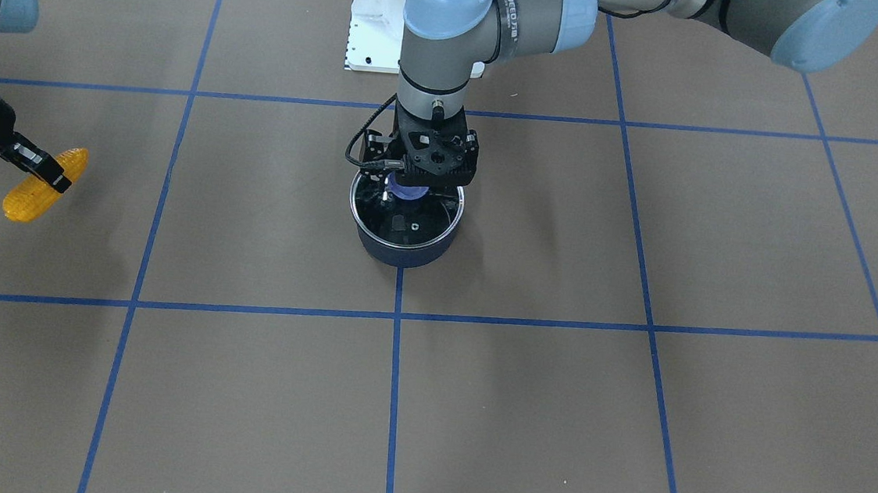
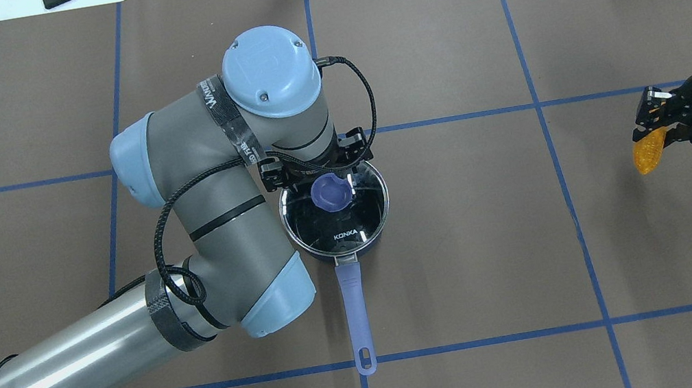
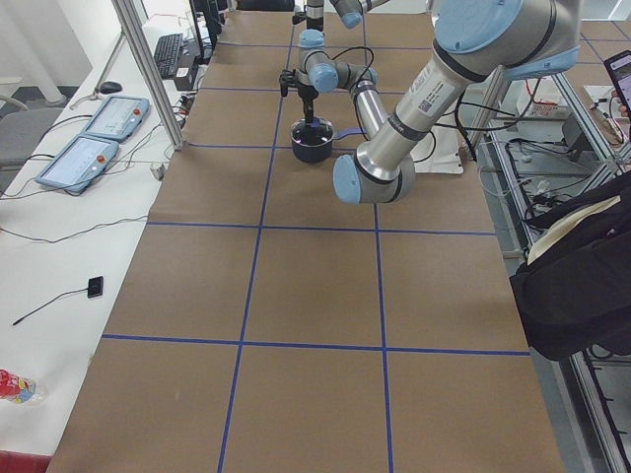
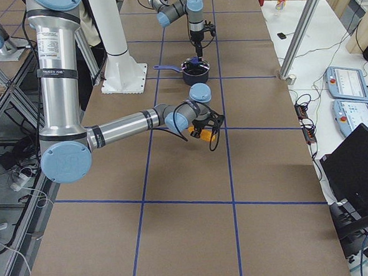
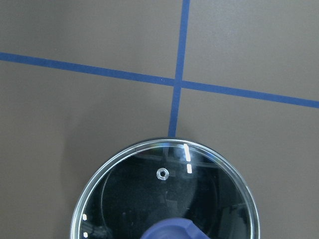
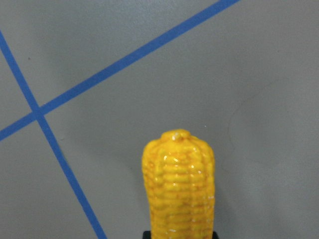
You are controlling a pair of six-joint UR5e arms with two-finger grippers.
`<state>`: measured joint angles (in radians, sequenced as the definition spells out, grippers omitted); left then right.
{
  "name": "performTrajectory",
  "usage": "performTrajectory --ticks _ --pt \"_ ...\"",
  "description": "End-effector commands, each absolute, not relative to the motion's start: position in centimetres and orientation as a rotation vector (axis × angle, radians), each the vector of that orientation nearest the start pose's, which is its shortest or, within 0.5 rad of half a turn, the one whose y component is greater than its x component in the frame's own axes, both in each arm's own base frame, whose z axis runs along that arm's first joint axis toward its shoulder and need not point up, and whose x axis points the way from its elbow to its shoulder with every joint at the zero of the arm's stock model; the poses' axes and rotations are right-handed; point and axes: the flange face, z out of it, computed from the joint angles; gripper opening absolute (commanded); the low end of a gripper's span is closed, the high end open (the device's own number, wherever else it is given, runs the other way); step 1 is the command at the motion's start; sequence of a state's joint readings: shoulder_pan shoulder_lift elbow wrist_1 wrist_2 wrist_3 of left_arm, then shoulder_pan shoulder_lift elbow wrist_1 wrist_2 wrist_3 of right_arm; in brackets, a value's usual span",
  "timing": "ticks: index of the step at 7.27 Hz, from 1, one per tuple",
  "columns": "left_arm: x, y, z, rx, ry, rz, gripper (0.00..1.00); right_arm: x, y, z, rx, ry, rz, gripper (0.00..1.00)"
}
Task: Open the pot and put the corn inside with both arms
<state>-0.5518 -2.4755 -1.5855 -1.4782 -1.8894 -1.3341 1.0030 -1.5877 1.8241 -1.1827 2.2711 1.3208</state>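
Note:
The navy pot (image 1: pixel 405 253) stands at the table's centre with its glass lid (image 2: pixel 354 220) on it and its periwinkle handle (image 2: pixel 355 310) pointing toward the robot. My left gripper (image 1: pixel 411 185) hangs straight down over the lid's blue knob (image 2: pixel 330 193), at knob height. I cannot tell whether its fingers press the knob. The left wrist view shows the lid (image 5: pixel 149 199) and the knob's top (image 5: pixel 169 231), but no fingers. My right gripper (image 2: pixel 657 117) is shut on the yellow corn (image 2: pixel 649 149) far to the pot's right. The corn (image 1: pixel 34 195) hangs tilted, and its tip (image 6: pixel 178 189) points away.
The brown table is marked with blue tape lines (image 1: pixel 396 368). The white base mount (image 1: pixel 374 22) stands behind the pot on the robot's side. Pendants and cables (image 3: pixel 99 128) lie on a side table beyond the far edge.

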Motion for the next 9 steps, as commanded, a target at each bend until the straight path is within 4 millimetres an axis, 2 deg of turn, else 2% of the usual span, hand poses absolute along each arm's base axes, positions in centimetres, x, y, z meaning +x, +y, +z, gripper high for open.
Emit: performTrajectory --ticks 1,2,4,6,9 --pt "56.0 -45.4 10.8 0.034 0.861 -0.156 0.98 -21.0 -46.6 49.0 -0.202 -0.888 0.492 0.08" --pt "56.7 -45.1 11.2 0.025 0.851 -0.150 0.98 -20.9 -46.7 49.0 -0.202 -0.887 0.496 0.08" --pt "56.7 -45.1 11.1 0.027 0.852 -0.147 0.97 -20.9 -46.9 48.8 -0.198 -0.891 0.495 0.08" --pt "56.7 -44.9 10.9 0.027 0.857 -0.144 0.78 -20.9 -47.1 48.6 -0.195 -0.893 0.494 0.07" --pt "57.2 -44.3 10.9 0.022 0.856 -0.132 0.59 -21.0 -47.2 48.9 -0.197 -0.889 0.495 0.07"
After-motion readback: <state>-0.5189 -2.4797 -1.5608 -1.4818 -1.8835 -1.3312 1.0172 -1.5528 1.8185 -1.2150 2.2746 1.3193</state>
